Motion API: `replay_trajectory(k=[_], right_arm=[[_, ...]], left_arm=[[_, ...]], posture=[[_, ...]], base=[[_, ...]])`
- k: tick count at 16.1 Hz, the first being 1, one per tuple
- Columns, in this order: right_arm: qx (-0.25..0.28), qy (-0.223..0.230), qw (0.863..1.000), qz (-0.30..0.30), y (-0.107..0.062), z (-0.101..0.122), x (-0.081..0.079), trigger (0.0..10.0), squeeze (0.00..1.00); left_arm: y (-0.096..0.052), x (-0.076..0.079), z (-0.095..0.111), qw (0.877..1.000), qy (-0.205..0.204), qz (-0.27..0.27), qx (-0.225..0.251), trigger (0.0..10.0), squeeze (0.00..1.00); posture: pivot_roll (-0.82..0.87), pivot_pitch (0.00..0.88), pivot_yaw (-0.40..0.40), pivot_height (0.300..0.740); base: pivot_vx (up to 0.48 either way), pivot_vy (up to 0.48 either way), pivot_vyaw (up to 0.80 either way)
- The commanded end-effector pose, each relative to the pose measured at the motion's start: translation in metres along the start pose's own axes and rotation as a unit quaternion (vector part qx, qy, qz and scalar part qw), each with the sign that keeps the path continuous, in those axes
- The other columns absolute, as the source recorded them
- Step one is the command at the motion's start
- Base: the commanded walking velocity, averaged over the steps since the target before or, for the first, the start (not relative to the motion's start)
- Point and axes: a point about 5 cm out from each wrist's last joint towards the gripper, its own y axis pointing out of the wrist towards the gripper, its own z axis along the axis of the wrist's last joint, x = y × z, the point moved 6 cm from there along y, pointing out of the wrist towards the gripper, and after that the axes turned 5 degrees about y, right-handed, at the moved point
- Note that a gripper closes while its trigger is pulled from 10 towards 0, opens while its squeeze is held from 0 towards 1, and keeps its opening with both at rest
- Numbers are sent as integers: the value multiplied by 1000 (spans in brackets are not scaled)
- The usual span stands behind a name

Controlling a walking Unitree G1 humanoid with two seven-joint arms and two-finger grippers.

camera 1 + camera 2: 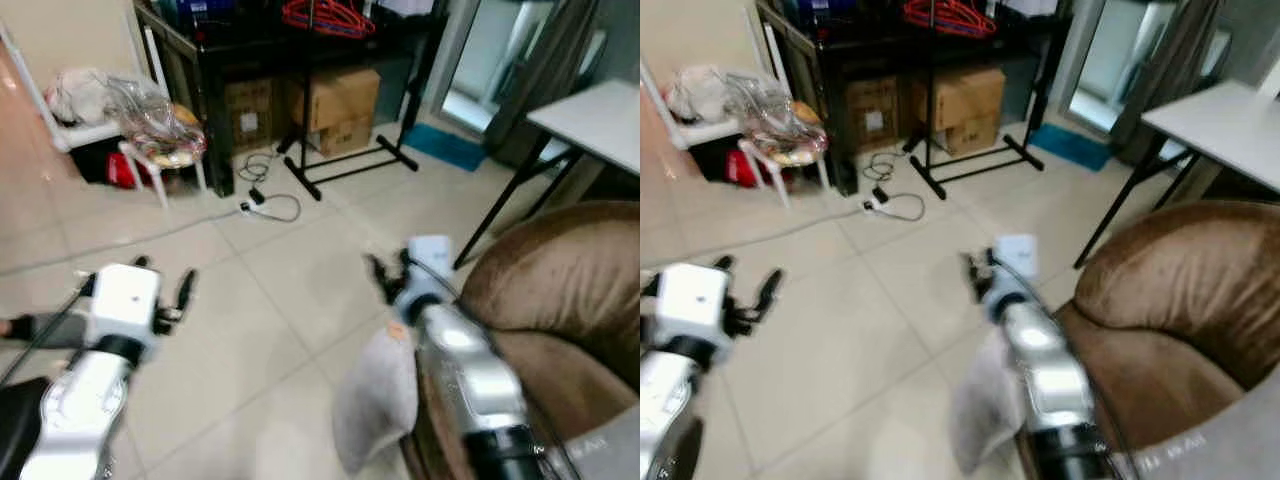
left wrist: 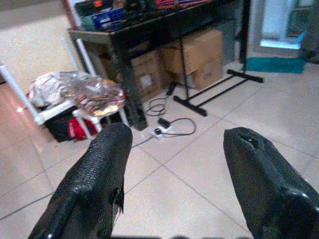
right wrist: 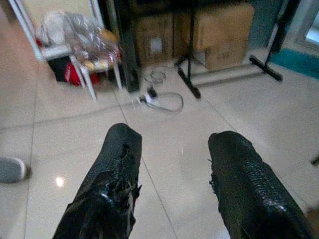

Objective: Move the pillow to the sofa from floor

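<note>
A pale grey pillow [image 1: 378, 398] leans on the tiled floor against the front of the brown sofa [image 1: 570, 290], just under my right arm. My right gripper [image 1: 388, 272] is raised above the pillow, open, with nothing between its fingers [image 3: 117, 179]. My left gripper [image 1: 162, 285] is held out over bare tiles at the left, also open and empty, its fingers [image 2: 102, 169] spread wide. The pillow's lower part is in plain view, left of my right arm.
A black table with cardboard boxes [image 1: 340, 105] under it stands at the back, beside a black clothes rack base [image 1: 345, 170]. A power strip and cable [image 1: 262, 205] lie on the tiles. A white chair with bags [image 1: 150, 130] is back left; a white table [image 1: 590, 120] right.
</note>
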Motion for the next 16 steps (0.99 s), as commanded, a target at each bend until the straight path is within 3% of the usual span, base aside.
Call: replay_trajectory(k=[1, 4, 9, 13, 16], right_arm=[[35, -11, 998, -46, -7, 15, 26, 10000, 0], [45, -8, 996, -77, -16, 16, 40, 10000, 0], [31, -7, 997, -76, -20, 10, 37, 10000, 0], [30, -3, 997, -69, -19, 10, 33, 10000, 0], [22, -4, 997, -69, -15, 8, 40, 10000, 0]], left_arm=[[4, 4, 8, 1000, 2, -6, 16, 10000, 0], [8, 0, 10, 1000, 5, -2, 21, 10000, 0], [10, 4, 10, 1000, 4, -12, 25, 10000, 0], [8, 10, 9, 999, 5, -17, 27, 10000, 0], [9, 9, 10, 999, -2, -12, 30, 10000, 0]], posture=[[3, 0, -59, 740], [-5, 0, -45, 740], [-13, 0, -39, 735], [-22, 0, -43, 695], [-25, 0, -49, 670]], base=[[270, 0, 0], [271, 0, 0], [216, 0, 0], [0, 0, 0], [0, 0, 0]])
